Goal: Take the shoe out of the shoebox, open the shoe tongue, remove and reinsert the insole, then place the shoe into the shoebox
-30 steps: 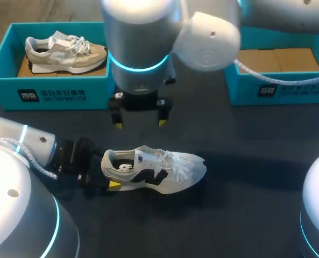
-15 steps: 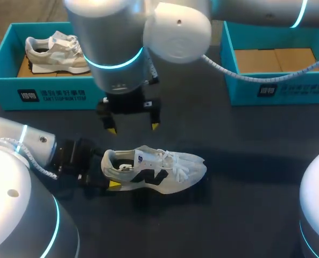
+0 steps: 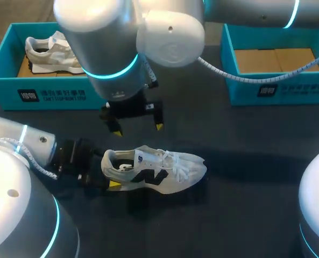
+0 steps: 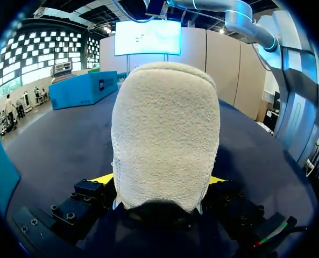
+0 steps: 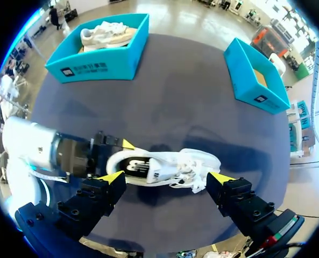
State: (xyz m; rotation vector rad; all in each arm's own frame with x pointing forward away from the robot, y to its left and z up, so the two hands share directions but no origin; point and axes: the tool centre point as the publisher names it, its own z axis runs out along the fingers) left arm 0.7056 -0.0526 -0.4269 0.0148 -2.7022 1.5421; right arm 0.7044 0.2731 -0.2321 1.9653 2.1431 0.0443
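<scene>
while the left hand [image 3: 108, 173] clamps the firm heel [image 3: 110, 160] of the light shoe [image 3: 164, 172], the right hand [image 3: 138, 129] hangs open above; the floppy tongue [image 3: 151, 156] is probably best pinched at its tip.

A: Right arm [image 3: 103, 43], head view: any shift over the last second?

B: Yes. Its large wrist housing has swung toward the left side. It now hides the toe half of the beige shoe [image 3: 43, 51] in the left shoebox [image 3: 3, 62], which showed whole a second ago.

A: And the right gripper [image 3: 138, 129]?

B: It slid left, then came back a little. Its spread fingers now sit lower than before, nearer the heel opening of the white shoe [image 3: 159, 169] on the bench, though not touching it.

A: Anything else?

B: The arm's white cable [image 3: 240, 75] now shows a longer run, since the elbow has drawn away from the right shoebox [image 3: 280, 91].
</scene>
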